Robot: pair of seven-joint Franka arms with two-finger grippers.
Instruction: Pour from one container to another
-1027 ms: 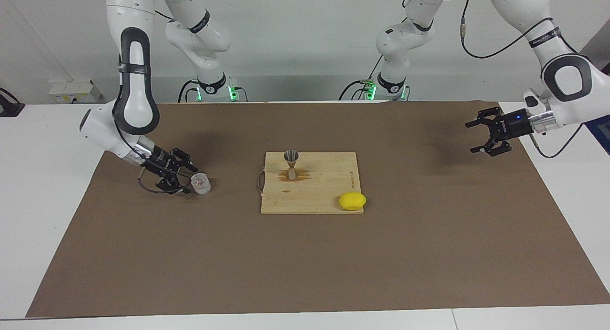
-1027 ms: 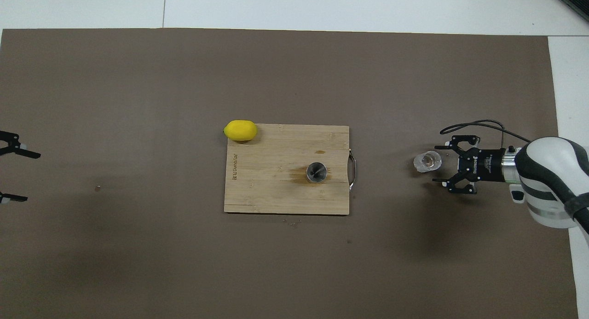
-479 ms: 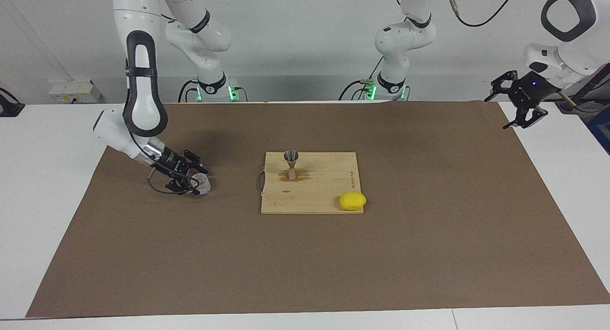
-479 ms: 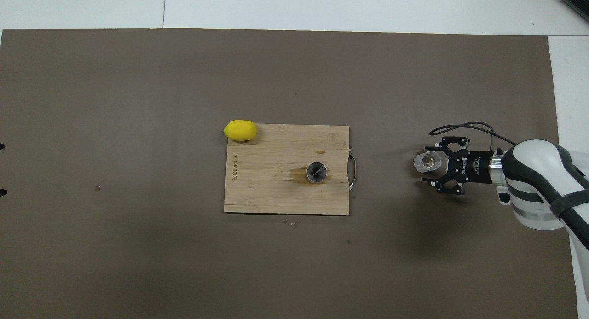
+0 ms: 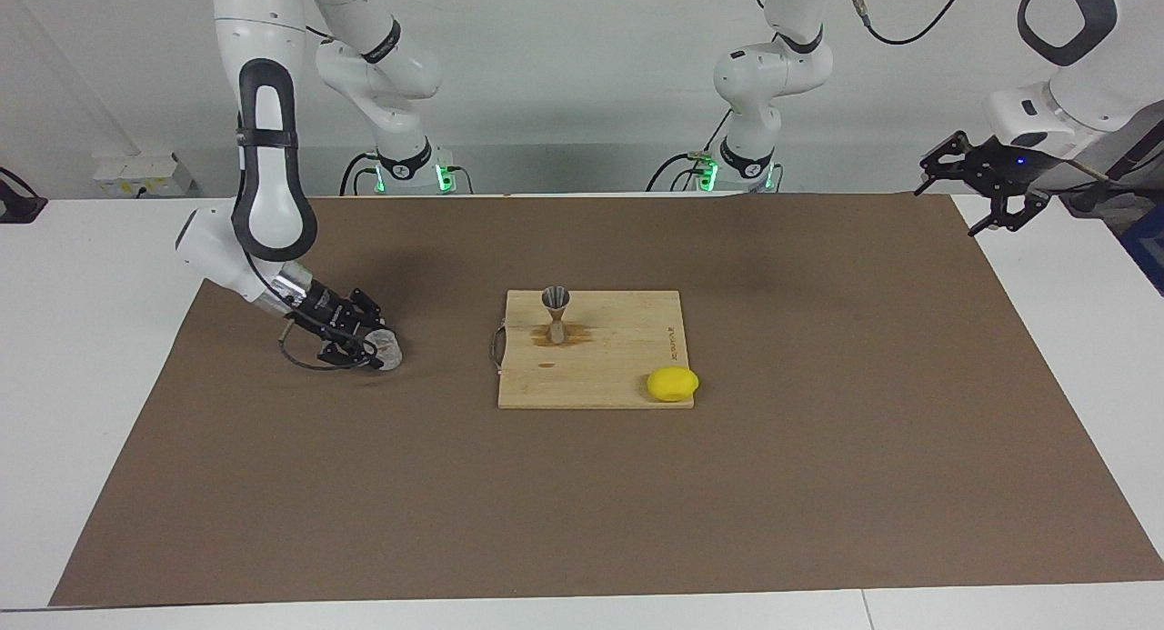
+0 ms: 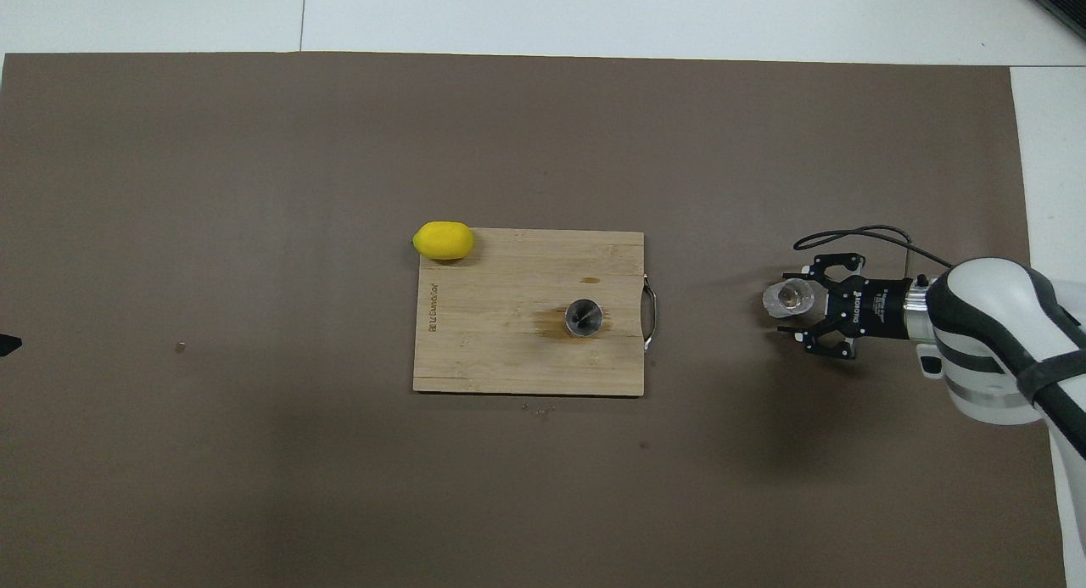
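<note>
Clear plastic cup (image 5: 388, 349) stands on the brown mat (image 5: 582, 485) toward the right arm's end of the table (image 5: 82, 339), well apart from the wooden cutting board (image 5: 627, 375). The right gripper (image 5: 371, 348) is low at the mat, and its two fingers (image 6: 793, 274) lie on both sides of the cup, one on the side nearer to the robots and one on the side farther from them, so the cup sits between them. The fingers have narrowed around the cup, but I cannot tell if they already press on its wall. The cup is upright and still rests on the mat.

The metal jigger (image 5: 556, 314) stands upright on the cutting board, near the board's edge with the metal handle, on a dark stain. A yellow lemon (image 5: 673, 384) lies at the board's corner toward the left arm's end.

The left gripper (image 5: 978, 189) waits in the air over the edge of the mat at the left arm's end, with its fingers spread wide and nothing between them.
</note>
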